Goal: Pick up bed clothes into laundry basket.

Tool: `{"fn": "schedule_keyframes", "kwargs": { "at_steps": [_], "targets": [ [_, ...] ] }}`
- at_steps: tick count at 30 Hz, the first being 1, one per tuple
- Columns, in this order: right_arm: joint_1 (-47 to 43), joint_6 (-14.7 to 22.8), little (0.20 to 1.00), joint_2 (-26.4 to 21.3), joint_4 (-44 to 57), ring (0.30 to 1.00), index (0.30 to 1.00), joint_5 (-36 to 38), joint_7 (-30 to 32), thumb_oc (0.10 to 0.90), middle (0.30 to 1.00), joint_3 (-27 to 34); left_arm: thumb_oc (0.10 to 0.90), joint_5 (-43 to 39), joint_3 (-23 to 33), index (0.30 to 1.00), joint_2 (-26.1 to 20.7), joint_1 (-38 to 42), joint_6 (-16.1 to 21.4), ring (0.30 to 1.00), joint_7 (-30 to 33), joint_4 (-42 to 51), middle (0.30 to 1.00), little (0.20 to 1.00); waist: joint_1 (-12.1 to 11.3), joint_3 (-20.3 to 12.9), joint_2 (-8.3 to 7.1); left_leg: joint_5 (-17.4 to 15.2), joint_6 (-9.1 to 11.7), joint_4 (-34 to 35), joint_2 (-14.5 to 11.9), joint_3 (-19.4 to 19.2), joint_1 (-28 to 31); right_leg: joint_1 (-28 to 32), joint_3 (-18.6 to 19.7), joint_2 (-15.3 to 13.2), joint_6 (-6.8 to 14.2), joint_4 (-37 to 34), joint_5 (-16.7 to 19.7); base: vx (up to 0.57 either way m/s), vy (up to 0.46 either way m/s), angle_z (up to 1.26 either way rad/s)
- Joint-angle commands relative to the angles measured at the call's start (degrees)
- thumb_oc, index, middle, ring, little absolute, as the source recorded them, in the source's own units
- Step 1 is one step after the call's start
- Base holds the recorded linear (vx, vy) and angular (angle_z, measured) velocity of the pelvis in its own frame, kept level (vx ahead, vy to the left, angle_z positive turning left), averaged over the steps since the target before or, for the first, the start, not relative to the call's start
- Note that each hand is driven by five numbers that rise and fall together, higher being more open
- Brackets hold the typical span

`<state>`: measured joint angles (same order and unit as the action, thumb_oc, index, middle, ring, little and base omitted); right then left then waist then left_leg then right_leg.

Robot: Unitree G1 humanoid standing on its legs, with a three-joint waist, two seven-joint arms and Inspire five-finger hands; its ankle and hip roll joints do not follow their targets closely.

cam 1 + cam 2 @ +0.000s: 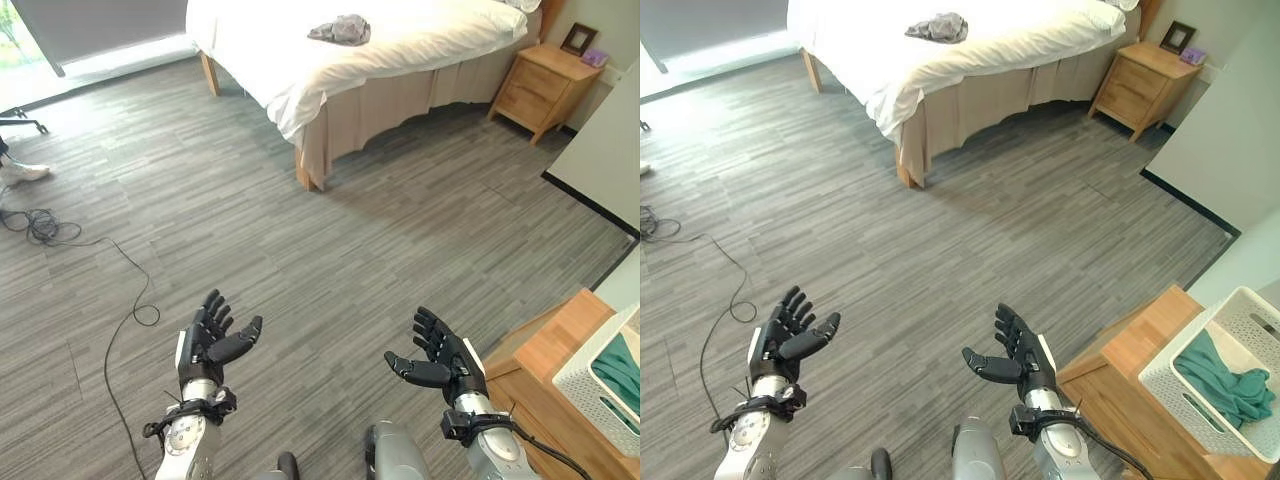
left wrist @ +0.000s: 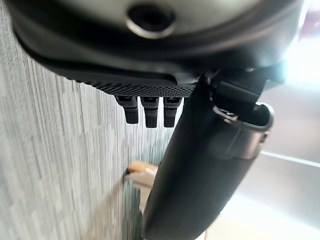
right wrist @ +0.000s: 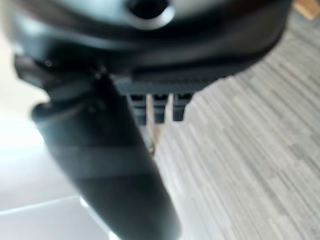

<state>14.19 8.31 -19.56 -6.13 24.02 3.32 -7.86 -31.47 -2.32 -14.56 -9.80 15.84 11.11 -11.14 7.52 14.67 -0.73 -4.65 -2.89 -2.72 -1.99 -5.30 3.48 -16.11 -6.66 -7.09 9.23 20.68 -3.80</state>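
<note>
A crumpled grey garment lies on top of the white bed at the far side of the room. A white laundry basket stands on a low wooden stand at my right, with a teal cloth inside it. My left hand is held up low in front of me, fingers straight, holding nothing. My right hand mirrors it, open and empty, a short way left of the basket. Both hands hang over bare floor, far from the bed.
Grey plank floor spreads between me and the bed. A wooden nightstand with a picture frame stands right of the bed. A white wall panel rises at the right. A person's shoe shows at the far left.
</note>
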Motion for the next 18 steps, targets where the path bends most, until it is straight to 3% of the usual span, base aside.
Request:
{"fn": "schedule_keyframes", "kwargs": {
  "at_steps": [1, 3, 4, 5, 6, 8, 10, 11, 13, 15, 16, 18],
  "targets": [
    [-1.38, 7.65, 0.900, -0.18, 3.29, 0.900, 0.900, 1.71, 1.42, 0.800, 0.900, 3.18, 0.800, 1.18, 0.65, 0.900, -2.50, 3.66, 5.85, 0.900, -0.23, 4.43, 0.900, 0.900, 1.78, -4.91, -0.50, -8.59, 2.81, -0.26, 1.13, 0.11, 8.51, -1.19, -2.47, 1.27, -0.59, -6.22, 3.30, 0.35, -0.131, 0.26],
    [-1.03, 7.66, 0.900, -0.16, 3.74, 0.900, 0.900, 2.13, 1.11, 0.800, 0.900, 2.55, 0.800, 1.17, -0.29, 0.900, -1.77, 4.19, 5.97, 0.900, -0.23, 2.97, 0.900, 0.900, 1.65, -7.65, -0.76, -9.28, 4.35, -3.76, -0.10, -0.19, 8.96, 4.06, -0.04, 3.69, -2.41, -7.58, 1.28, 0.43, -0.206, 0.52],
    [-1.88, 7.82, 0.900, -0.34, 2.90, 0.900, 0.900, 2.42, 1.20, 0.800, 0.900, 2.37, 0.800, -0.02, -0.09, 0.900, -1.25, 4.16, 6.22, 0.900, -0.31, 2.76, 0.900, 0.900, 1.25, -8.26, -0.20, -6.99, 6.19, -9.15, -1.46, -0.52, 8.19, 6.37, -0.60, 5.19, -3.64, -8.97, 0.50, 0.37, -0.210, 0.75],
    [-2.00, 7.88, 0.900, -0.51, 2.99, 0.900, 0.900, 2.80, 1.32, 0.800, 0.900, 2.45, 0.800, -1.06, -0.24, 0.900, -1.14, 3.91, 6.16, 0.900, -1.04, 3.09, 0.900, 0.900, 0.87, -8.61, -0.55, -4.52, 6.68, -13.52, -1.88, -0.74, 6.33, 7.69, -0.88, 5.31, -4.38, -9.90, 0.20, 0.35, -0.242, 0.57],
    [-2.38, 8.38, 0.900, -0.80, 3.01, 0.900, 0.900, 4.05, 1.14, 0.800, 0.900, 2.21, 0.800, -2.63, -0.62, 0.900, -0.77, 3.78, 6.23, 0.900, -1.54, 3.59, 0.900, 0.900, 0.51, -8.45, -0.78, -0.64, 7.90, -22.53, -2.76, 0.03, 2.57, 10.20, -0.65, 6.02, -5.80, -11.57, -0.35, 0.24, -0.243, 0.11],
    [-2.75, 8.79, 0.900, -1.46, 3.33, 0.900, 0.900, 5.38, 0.57, 0.800, 0.900, 1.96, 0.800, -2.55, -0.85, 0.900, -1.40, 3.94, 5.87, 0.900, -2.30, 4.20, 0.900, 0.900, -0.57, -7.38, -2.26, 5.29, 8.98, -36.26, -3.93, 0.53, -3.58, 14.03, -1.09, 6.24, -8.00, -13.83, -1.31, 0.23, -0.281, -0.01],
    [-3.27, 8.33, 0.900, -2.82, 3.44, 0.900, 0.900, 4.02, 1.04, 0.800, 0.900, 1.70, 0.800, -2.68, -1.04, 0.900, -1.57, 3.86, 5.74, 0.900, -2.25, 4.28, 0.900, 0.900, -2.82, -5.56, -3.86, 5.93, 8.18, -43.19, -3.62, 0.71, -8.99, 17.83, -0.61, 5.59, -9.28, -15.39, -2.55, 0.21, -0.194, -0.10],
    [-3.29, 8.31, 0.900, -2.81, 3.45, 0.900, 0.900, 3.98, 1.07, 0.800, 0.900, 1.73, 0.800, -2.68, -1.06, 0.900, -1.57, 3.89, 5.73, 0.900, -2.24, 4.30, 0.900, 0.900, -2.75, -5.38, -3.58, 5.59, 8.20, -43.79, -3.92, 0.93, -9.16, 17.96, -0.75, 5.88, -9.30, -15.39, -2.59, 0.28, -0.104, -0.01],
    [-3.80, 7.73, 0.900, -3.53, 4.61, 0.900, 0.900, 3.05, 1.98, 0.800, 0.900, 2.17, 0.800, -3.99, -0.91, 0.900, -0.92, 3.51, 5.41, 0.900, -1.68, 4.21, 0.900, 0.900, -4.72, -4.42, -4.01, 3.30, 7.32, -39.66, -4.88, -0.15, -15.34, 21.91, 0.10, 4.89, -9.02, -16.44, -4.31, 0.40, -0.023, -0.13],
    [-3.93, 7.89, 0.900, -3.75, 4.97, 0.900, 0.900, 3.30, 1.67, 0.800, 0.900, 2.55, 0.800, -3.36, -0.78, 0.900, -1.31, 3.03, 5.60, 0.900, -1.89, 3.93, 0.900, 0.900, -5.63, -4.88, -3.59, 3.70, 7.41, -30.01, -6.43, -1.69, -17.01, 23.80, 0.38, 4.84, -8.33, -17.04, -5.36, 0.34, 0.052, -0.15],
    [-3.89, 7.90, 0.900, -3.75, 4.98, 0.900, 0.900, 3.31, 1.66, 0.800, 0.900, 2.56, 0.800, -3.34, -0.81, 0.900, -1.30, 2.99, 5.61, 0.900, -1.88, 3.94, 0.900, 0.900, -5.77, -4.78, -3.71, 3.65, 7.40, -29.82, -6.34, -1.89, -16.65, 24.01, 0.50, 4.71, -8.29, -17.08, -5.43, 0.32, 0.072, -0.31],
    [-3.81, 7.75, 0.900, -3.73, 4.50, 0.900, 0.900, 2.50, 1.85, 0.800, 0.900, 2.16, 0.800, -2.87, -0.65, 0.900, -1.28, 2.54, 5.90, 0.900, -1.49, 3.31, 0.900, 0.900, -6.77, -5.12, -2.44, 6.26, 7.72, -17.36, -7.15, -3.75, -18.25, 26.07, 1.00, 5.27, -7.69, -17.22, -7.16, 0.50, 0.133, -0.34]
  ]
}}
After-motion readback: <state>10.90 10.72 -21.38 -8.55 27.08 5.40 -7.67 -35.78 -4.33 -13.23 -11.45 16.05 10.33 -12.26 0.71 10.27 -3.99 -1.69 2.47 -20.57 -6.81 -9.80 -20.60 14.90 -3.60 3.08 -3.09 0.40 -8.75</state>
